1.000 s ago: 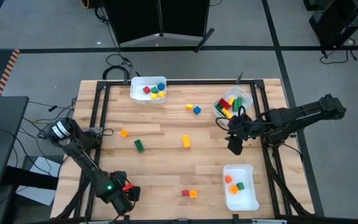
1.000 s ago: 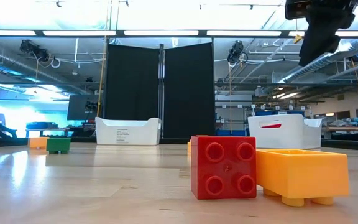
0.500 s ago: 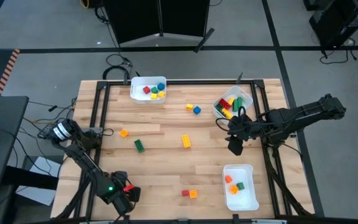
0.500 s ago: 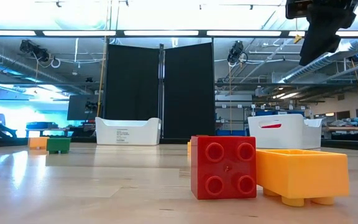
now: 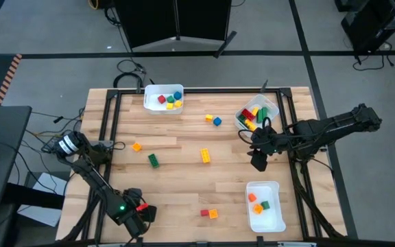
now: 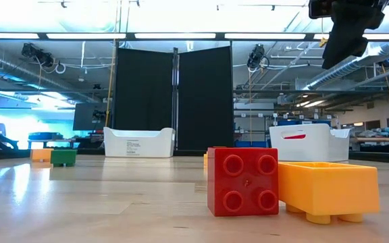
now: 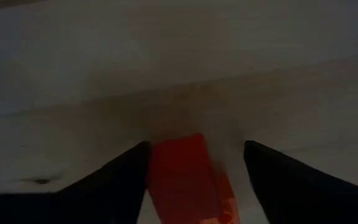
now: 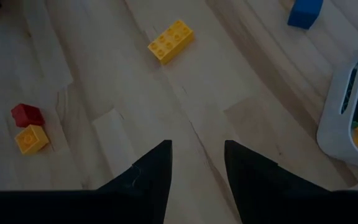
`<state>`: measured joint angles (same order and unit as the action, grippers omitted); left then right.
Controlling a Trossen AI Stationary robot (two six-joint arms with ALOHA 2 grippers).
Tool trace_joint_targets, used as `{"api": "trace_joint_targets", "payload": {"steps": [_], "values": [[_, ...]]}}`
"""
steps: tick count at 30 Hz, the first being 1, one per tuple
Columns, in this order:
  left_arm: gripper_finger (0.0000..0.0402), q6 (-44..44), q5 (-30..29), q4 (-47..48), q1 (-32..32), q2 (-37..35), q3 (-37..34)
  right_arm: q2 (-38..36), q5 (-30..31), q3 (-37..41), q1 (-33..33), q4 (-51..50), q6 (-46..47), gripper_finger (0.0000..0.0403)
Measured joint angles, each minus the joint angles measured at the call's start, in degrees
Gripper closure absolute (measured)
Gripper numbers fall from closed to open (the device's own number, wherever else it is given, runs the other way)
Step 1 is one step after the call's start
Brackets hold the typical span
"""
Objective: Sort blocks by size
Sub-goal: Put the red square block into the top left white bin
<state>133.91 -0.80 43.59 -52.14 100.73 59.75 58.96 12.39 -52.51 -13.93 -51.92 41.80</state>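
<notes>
Left gripper (image 7: 194, 180), fingers spread around a red block (image 7: 185, 177) without clamping; right gripper (image 8: 197, 180) parted, empty, above the bench (image 8: 104, 93).

Three white bins (image 5: 163, 106) (image 5: 271, 108) (image 5: 274, 218) on wooden table (image 5: 184, 185); black screen (image 6: 174, 101) behind.

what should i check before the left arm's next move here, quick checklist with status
1. Red block sits between the left gripper fingers: ok.
2. Grip closed firmly on it: not yet; a gap shows on one side in the left wrist view.
3. Block lifted off the table: not yet.
4. Right gripper clear of the left arm's side: ok, it hangs above the table near the right edge, between two white bins, nothing held.
5. White bin at the near right corner has room: ok, only a few blocks inside.
6. Red and orange pair near the front edge unsorted: ok to target later.
</notes>
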Motion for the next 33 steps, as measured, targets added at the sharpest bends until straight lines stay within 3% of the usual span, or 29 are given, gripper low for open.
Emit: {"api": "trace_joint_targets", "payload": {"steps": [6, 12, 26, 33], "values": [[0.0198, 0.1, 3.9, -0.7, 0.1, 0.0, 0.0, 0.0, 0.0, 0.0, 0.0, 0.0, 0.0, 0.0245], [0.0223, 0.8, 6.0, -0.7, 0.1, 0.0, 0.0, 0.0, 0.0, 0.0, 0.0, 0.0, 0.0, 0.0245], [0.0261, 0.9, 3.8, -0.5, 0.5, -0.1, 0.0, 0.0, 0.0, 0.0, 0.0, 0.0, -1.5, 0.0245], [0.0262, 0.1, -2.1, -0.2, 0.4, 0.0, 1.2, 0.0, 0.0, 0.0, 0.0, 0.0, -1.5, 0.0245]]}}
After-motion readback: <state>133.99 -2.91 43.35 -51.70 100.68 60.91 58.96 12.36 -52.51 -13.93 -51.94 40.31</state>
